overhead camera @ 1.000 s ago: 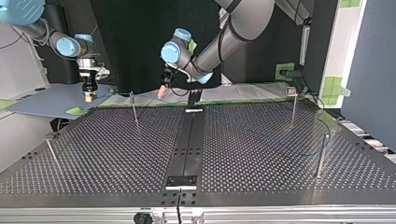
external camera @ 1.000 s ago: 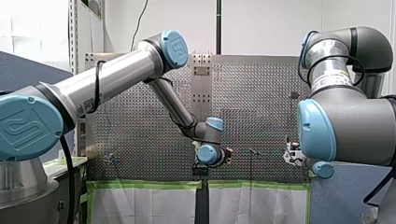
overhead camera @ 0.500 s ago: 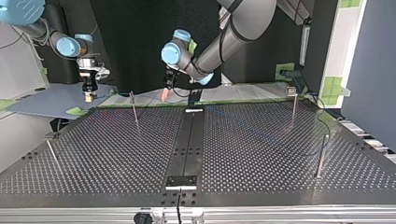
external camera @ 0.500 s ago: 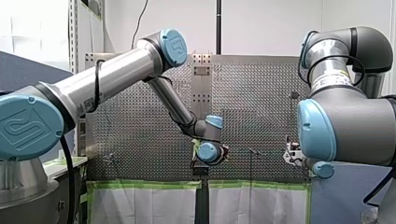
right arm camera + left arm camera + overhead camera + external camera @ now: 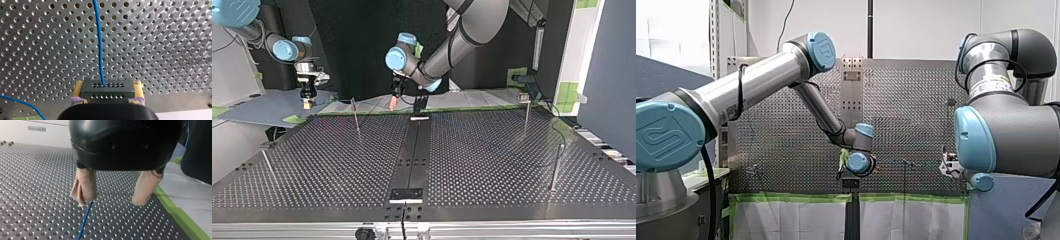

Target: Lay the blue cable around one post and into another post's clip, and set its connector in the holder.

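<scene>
2 arms, 4 posts, 1 cable, 1 conn.

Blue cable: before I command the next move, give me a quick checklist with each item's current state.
1. Grip on the connector by my right gripper: ok, pads clamp both its sides.
2. Run of the blue cable out of the connector: ok, straight over the table, no kink.
3. Opening of my left gripper: ok, pads apart.
4. Cable inside my left gripper's gap: not ok, it disappears behind one finger.
5. Cable around a post: cannot tell, too faint in the top view.
</scene>
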Action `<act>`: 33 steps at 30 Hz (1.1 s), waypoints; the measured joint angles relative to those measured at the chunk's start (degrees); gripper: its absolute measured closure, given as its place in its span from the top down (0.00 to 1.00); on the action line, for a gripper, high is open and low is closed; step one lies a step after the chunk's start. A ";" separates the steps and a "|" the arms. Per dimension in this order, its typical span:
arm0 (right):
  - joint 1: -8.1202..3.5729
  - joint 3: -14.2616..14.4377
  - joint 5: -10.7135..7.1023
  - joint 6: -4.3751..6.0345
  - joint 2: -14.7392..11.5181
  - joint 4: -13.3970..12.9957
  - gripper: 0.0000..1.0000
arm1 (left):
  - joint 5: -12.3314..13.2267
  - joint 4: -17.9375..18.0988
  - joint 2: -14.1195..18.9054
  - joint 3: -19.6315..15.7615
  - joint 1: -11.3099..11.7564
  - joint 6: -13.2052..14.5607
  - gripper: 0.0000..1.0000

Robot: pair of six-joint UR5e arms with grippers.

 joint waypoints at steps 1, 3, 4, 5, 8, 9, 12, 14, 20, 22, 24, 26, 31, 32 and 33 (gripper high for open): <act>0.00 0.00 -0.01 0.00 0.01 0.00 0.00 | -0.31 -0.02 0.00 0.00 0.02 0.04 1.00; 0.00 0.00 -0.01 -0.03 0.00 0.00 0.00 | -0.65 0.00 0.02 0.00 0.01 0.19 1.00; 0.00 0.00 -0.01 -0.04 0.00 0.00 0.00 | -0.60 0.01 0.05 0.01 0.02 0.45 1.00; 0.00 0.00 -0.01 -0.04 0.01 0.00 0.00 | -0.43 0.03 0.06 0.03 0.02 0.72 1.00; 0.00 0.00 0.00 -0.06 0.01 -0.01 0.00 | 0.77 0.09 0.08 0.08 0.02 1.57 1.00; 0.00 0.00 0.00 -0.05 0.01 -0.03 0.00 | 1.36 0.14 0.08 0.09 0.02 1.85 1.00; 0.00 0.00 0.00 -0.02 0.05 -0.07 0.00 | 2.95 0.38 0.11 0.15 -0.03 2.80 1.00; 0.01 0.00 0.00 -0.01 0.06 -0.08 0.00 | 3.95 0.47 0.11 0.24 -0.11 3.30 1.00; 0.01 -0.01 0.00 0.01 0.09 -0.17 0.00 | 7.21 0.74 0.50 0.43 -0.39 3.81 1.00; 0.01 0.00 -0.04 0.01 0.14 -0.23 0.00 | 8.47 0.98 0.85 0.44 -0.40 3.79 1.00; 0.00 0.00 -0.10 0.01 0.16 -0.25 0.00 | 9.52 1.22 1.19 0.45 -0.40 3.71 1.00; 0.00 0.00 -0.14 0.01 0.15 -0.28 0.00 | 10.25 1.35 1.38 0.47 -0.41 3.66 1.00; 0.00 0.00 -0.17 0.03 0.17 -0.33 0.00 | 12.57 1.42 1.64 0.72 -0.43 3.57 1.00; 0.00 0.00 -0.17 0.06 0.17 -0.33 0.00 | 12.72 1.40 1.64 0.73 -0.44 3.55 1.00; 0.00 0.00 -0.17 0.06 0.18 -0.33 0.00 | 12.93 1.34 1.64 0.73 -0.47 3.51 1.00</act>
